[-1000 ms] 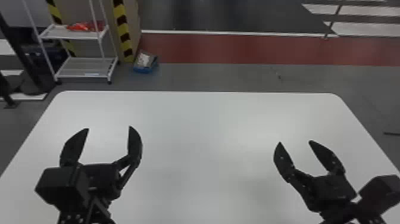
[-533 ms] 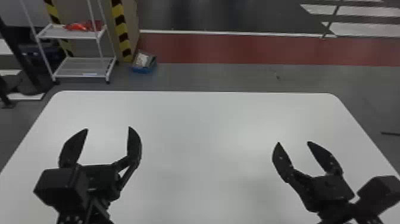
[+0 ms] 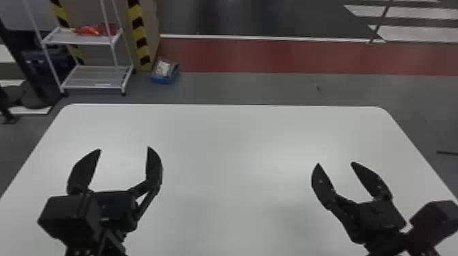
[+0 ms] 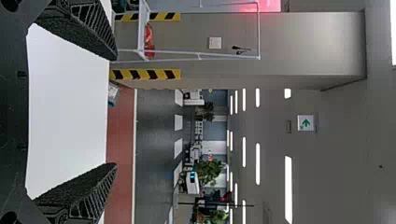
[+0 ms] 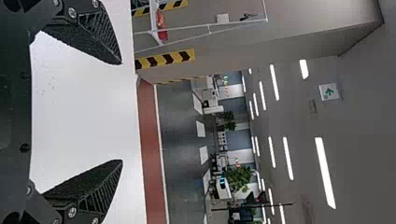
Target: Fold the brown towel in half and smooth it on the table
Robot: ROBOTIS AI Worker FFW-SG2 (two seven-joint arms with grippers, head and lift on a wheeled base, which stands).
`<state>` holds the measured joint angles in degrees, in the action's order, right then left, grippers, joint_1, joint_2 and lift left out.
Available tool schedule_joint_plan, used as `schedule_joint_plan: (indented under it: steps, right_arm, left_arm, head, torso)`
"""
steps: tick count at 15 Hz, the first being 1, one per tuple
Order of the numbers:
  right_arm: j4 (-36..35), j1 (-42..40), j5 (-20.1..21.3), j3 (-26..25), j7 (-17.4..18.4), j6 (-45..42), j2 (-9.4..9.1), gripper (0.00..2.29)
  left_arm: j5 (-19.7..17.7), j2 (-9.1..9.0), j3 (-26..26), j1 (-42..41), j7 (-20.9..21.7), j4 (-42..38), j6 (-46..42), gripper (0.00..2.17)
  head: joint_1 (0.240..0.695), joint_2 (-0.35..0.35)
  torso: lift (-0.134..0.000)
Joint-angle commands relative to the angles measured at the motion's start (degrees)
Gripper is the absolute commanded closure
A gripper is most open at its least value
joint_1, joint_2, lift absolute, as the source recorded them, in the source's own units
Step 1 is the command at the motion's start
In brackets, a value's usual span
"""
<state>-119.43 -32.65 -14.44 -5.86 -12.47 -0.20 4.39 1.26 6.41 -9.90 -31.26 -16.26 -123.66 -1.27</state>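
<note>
White table (image 3: 225, 136): I see it before me, with rounded far corners.
Left gripper (image 3: 124, 148): I have it above the table's left side, the jaws wide apart.
Right gripper (image 3: 335, 163): I have it above the right side, the jaws also wide.
White rack (image 3: 95, 76): it stands on the floor beyond the far left corner.
Blue box (image 3: 163, 80): near this rack.

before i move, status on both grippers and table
Left gripper open, right gripper open, nothing between either's fingers. White table below both. Rack beyond far edge, likely out of the way.
</note>
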Motion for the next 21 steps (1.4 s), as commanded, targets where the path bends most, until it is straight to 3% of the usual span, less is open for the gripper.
schedule_joint_plan:
  steps: [1, 21]
  right_arm:
    - [-0.36, -0.13, 0.29, -0.03, -0.01, 0.86, 0.00, 0.14]
    - [-1.15, -0.31, 0.65, -0.29, -0.01, 2.97, 0.09, 0.14]
  left_arm:
    - [-0.03, 0.01, -0.12, -0.03, 0.01, 0.00, 0.00, 0.07]
    - [0.41, 0.10, -0.47, -0.56, -0.08, -0.44, 0.00, 0.07]
  head:
    - [0.695, -0.054]
    - [0.695, -0.059]
  torso:
    - [-0.121]
    - [-0.121]
